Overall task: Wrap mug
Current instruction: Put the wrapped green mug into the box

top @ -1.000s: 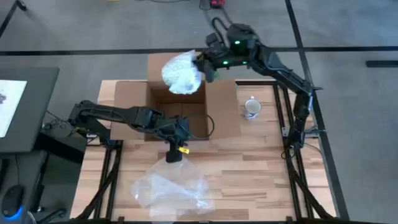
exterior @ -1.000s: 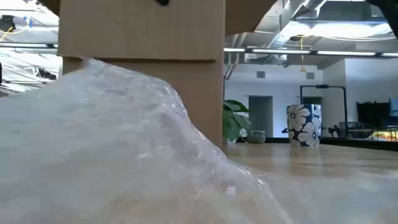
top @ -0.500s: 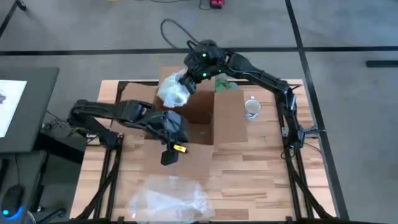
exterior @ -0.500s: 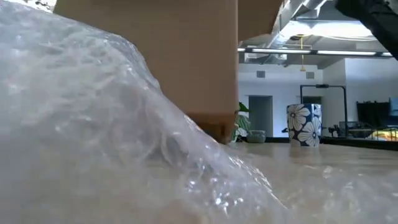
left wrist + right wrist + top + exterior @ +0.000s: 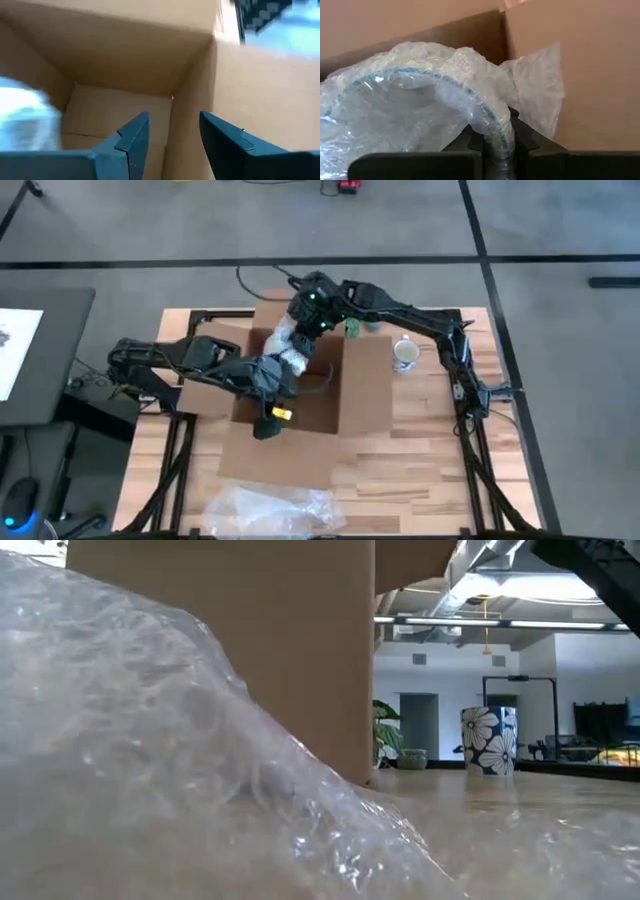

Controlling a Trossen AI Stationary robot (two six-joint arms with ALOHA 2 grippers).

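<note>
An open cardboard box (image 5: 365, 390) stands mid-table. Over its opening my right gripper (image 5: 497, 147) is shut on a bubble-wrapped mug (image 5: 290, 352) with a blue rim line (image 5: 420, 75); the bundle hangs inside the opening. At the box's near wall my left gripper (image 5: 172, 145) is open; the high view shows this gripper (image 5: 270, 418) over the near side of the opening. A flowered mug (image 5: 405, 353) rests on its base at the right of the box. My left gripper has its open fingers at the box's wall (image 5: 187, 125), not gripping it. It comes from above. The box's lower edge (image 5: 368, 776) meets the table. My right gripper pinches the wrapped mug's rim (image 5: 495, 125) between its two fingers, through the bubble wrap. The fingers reach in from the table's far right, slanting down. The bundle hangs ahead of and below the fingers, within the box's opening.
A loose heap of bubble wrap (image 5: 270, 508) lies at the table's near edge and fills the low view's foreground (image 5: 150, 770). A small green plant (image 5: 355, 328) stands behind the box. Bare wood shows at the near right (image 5: 430, 470).
My right gripper has carried the wrapped mug from above the box's far flap toward the near left and down into the opening. The box has slid toward the table's near edge with my left gripper on it, and the loose bubble wrap has been crowded nearer the edge.
</note>
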